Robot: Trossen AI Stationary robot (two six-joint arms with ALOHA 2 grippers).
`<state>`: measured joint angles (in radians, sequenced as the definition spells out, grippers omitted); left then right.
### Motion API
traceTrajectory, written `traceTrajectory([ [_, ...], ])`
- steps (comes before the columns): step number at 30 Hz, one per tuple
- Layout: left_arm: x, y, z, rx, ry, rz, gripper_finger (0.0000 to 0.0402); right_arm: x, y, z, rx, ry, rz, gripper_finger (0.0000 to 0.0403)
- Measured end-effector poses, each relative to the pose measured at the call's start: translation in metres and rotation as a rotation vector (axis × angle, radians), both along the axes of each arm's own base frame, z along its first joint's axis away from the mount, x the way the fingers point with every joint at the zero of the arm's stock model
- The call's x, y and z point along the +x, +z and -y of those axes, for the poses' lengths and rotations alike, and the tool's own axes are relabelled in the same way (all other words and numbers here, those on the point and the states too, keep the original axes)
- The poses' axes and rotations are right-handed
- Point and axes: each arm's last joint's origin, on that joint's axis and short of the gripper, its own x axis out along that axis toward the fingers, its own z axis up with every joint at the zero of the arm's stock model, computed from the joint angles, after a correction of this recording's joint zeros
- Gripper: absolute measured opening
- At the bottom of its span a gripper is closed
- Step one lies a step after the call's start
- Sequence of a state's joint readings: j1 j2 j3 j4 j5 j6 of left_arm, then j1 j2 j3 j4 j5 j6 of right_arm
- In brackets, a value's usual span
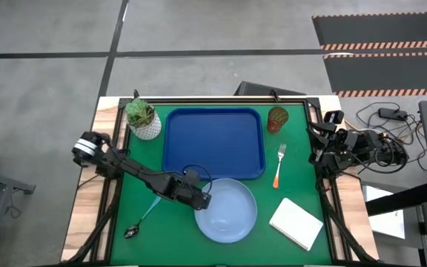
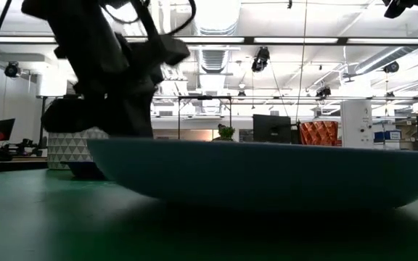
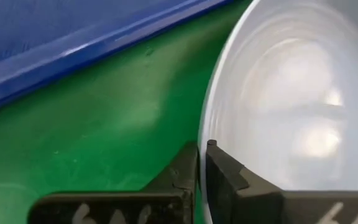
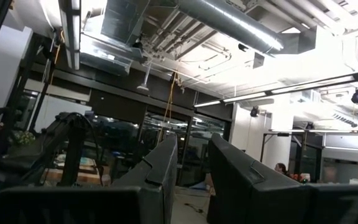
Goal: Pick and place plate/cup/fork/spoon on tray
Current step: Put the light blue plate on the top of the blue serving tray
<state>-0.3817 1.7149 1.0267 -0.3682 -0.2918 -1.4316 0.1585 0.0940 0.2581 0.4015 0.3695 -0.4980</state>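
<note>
Filling the low view's foreground, the pale-blue plate (image 2: 267,174) is sitting lower-centre on the green mat (image 1: 139,245), just below the empty tray (image 1: 213,141) — the left gripper (image 3: 202,163) is clamping its left rim. Next, I judge: lifting it onto the tray. The right gripper (image 4: 191,180) is waiting at the right edge, fingers apart.

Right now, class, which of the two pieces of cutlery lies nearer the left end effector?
The spoon, with the light-blue handle, lying just beside the left end effector at the plate's rim. The orange-handled fork lies beyond the plate.
</note>
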Motion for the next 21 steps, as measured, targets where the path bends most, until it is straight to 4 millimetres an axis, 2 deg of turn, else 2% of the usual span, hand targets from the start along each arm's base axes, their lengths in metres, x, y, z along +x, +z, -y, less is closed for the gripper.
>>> traceTrajectory([
  [5,-0.009,0.041,-0.007,0.045,0.029,0.161,0.0001,0.000,0.000,0.000,0.000,0.000,0.000,0.0082],
  [8,-0.022,0.064,-0.016,0.121,0.111,0.262,0.0001,0.000,0.000,0.000,0.000,0.000,-0.001,0.0082],
  [11,-0.038,0.076,-0.027,0.207,0.193,0.288,0.0000,0.000,0.000,0.000,0.000,0.000,-0.003,0.0082],
  [15,-0.061,0.071,-0.047,0.254,0.326,0.259,0.0000,0.000,0.000,0.000,-0.001,0.000,-0.002,0.0082],
  [21,-0.090,0.033,-0.079,0.247,0.555,0.176,0.0000,0.000,0.000,0.000,-0.001,0.001,-0.002,0.0082],
])
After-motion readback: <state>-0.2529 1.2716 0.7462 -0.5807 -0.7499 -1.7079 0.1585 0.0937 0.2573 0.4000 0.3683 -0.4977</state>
